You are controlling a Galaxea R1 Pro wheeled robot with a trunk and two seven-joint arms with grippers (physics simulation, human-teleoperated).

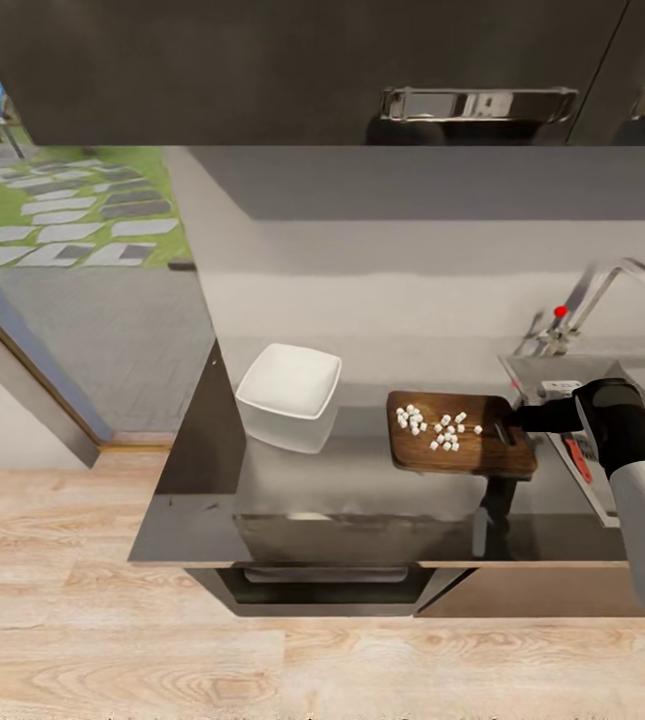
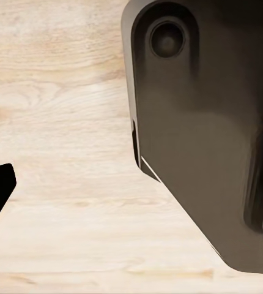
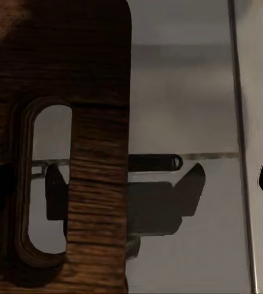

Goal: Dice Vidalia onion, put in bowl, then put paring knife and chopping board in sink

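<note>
Now my right jaws (image 1: 510, 420) at board (image 1: 459, 437) handle end, grip state unclear; dice (image 1: 436, 426) on top; bowl (image 1: 289, 393) lies left along board's long axis.

Head camera looks down over the countertop (image 1: 202, 500); right wrist camera hovers close above the chopping board (image 1: 462, 445), shared by both.
</note>
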